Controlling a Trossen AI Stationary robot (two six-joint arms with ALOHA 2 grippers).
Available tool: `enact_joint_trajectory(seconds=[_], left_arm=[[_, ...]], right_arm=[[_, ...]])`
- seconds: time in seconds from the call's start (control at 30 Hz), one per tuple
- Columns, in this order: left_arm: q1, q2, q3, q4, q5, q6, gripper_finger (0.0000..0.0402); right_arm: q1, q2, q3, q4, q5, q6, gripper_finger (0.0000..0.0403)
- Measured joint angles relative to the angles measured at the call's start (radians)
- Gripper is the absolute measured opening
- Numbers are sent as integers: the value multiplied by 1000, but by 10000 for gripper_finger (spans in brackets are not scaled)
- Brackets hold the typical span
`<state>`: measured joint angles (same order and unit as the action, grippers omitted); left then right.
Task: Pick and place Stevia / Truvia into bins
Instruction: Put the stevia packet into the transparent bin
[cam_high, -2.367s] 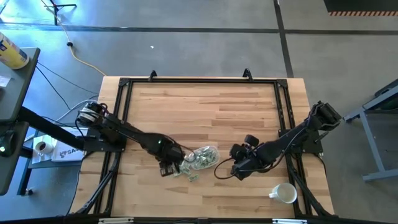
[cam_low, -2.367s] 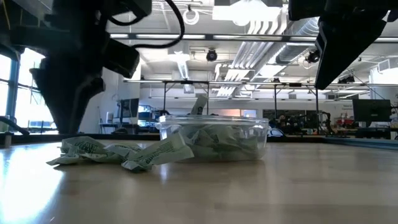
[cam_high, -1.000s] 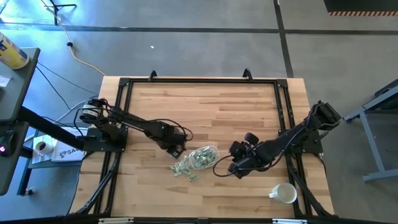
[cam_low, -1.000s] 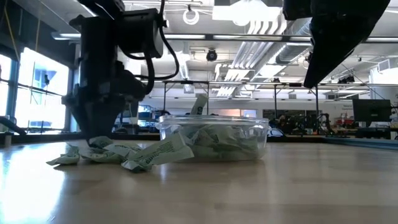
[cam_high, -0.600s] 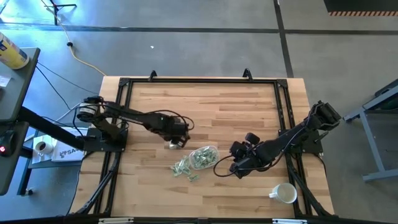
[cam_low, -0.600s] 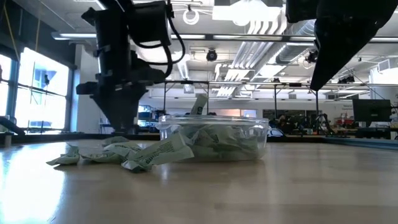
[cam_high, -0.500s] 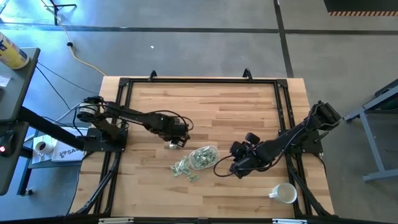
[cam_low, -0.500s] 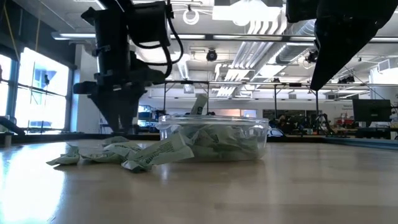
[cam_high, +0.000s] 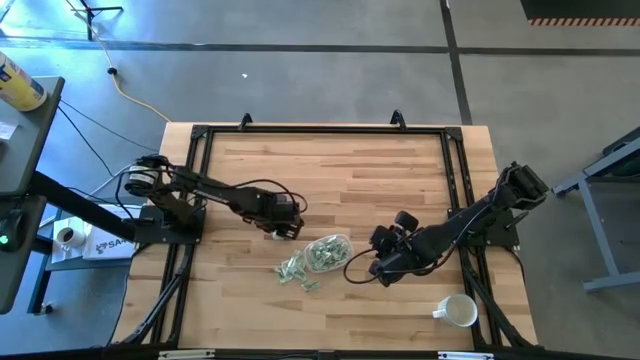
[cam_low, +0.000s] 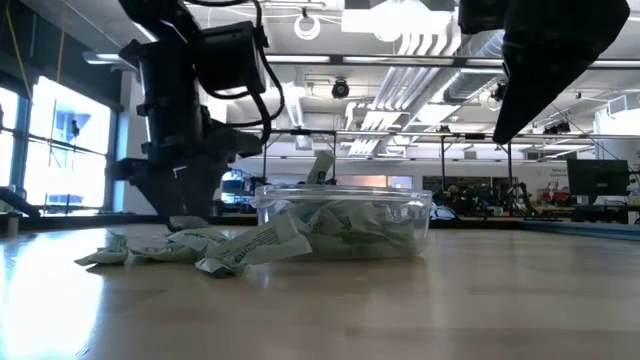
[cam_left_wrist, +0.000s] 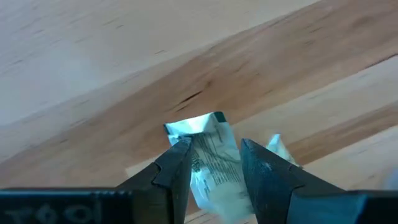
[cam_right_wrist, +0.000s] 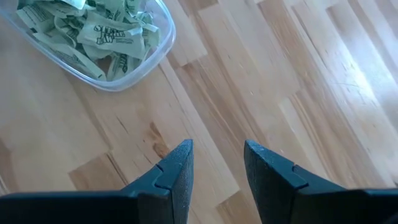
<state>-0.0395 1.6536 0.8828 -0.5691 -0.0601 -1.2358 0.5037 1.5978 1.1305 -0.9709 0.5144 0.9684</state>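
Packet between the open left jaws, not yet gripped

The left gripper (cam_left_wrist: 211, 163) was part open, low over one Stevia packet (cam_left_wrist: 211, 155) on the table (cam_high: 380, 175), beside the clear bin (cam_high: 327, 251) (already well filled); next it needed closing on the packet. The right gripper (cam_right_wrist: 217, 163) waited open, empty; loose packets (cam_high: 297, 271) remained.

Left gripper (cam_left_wrist: 214, 158) open around one Stevia packet (cam_left_wrist: 210, 158), pale green and white, crumpled, top edge poking above dark fingertips (cam_left_wrist: 177, 158). Second packet corner (cam_left_wrist: 278, 148) just beside. Wooden worktop (cam_left_wrist: 124, 74) behind, slanted planks.
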Motion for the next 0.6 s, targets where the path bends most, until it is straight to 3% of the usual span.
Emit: enact_joint_trajectory(seconds=[0.27, 0.4, 0.53, 0.6], left_arm=[[-2, 26, -22, -1, -60, 68, 158], [4, 30, -26, -23, -158, 137, 104], [33, 30, -22, -8, -166, 212, 34], [53, 24, -5, -11, -164, 251, 21]], right_arm=[[0, 0, 0, -26, 0, 20, 134], [0, 0, 0, -35, 0, 23, 134], [0, 0, 0, -35, 3, 26, 134], [0, 0, 0, -35, 23, 39, 134]])
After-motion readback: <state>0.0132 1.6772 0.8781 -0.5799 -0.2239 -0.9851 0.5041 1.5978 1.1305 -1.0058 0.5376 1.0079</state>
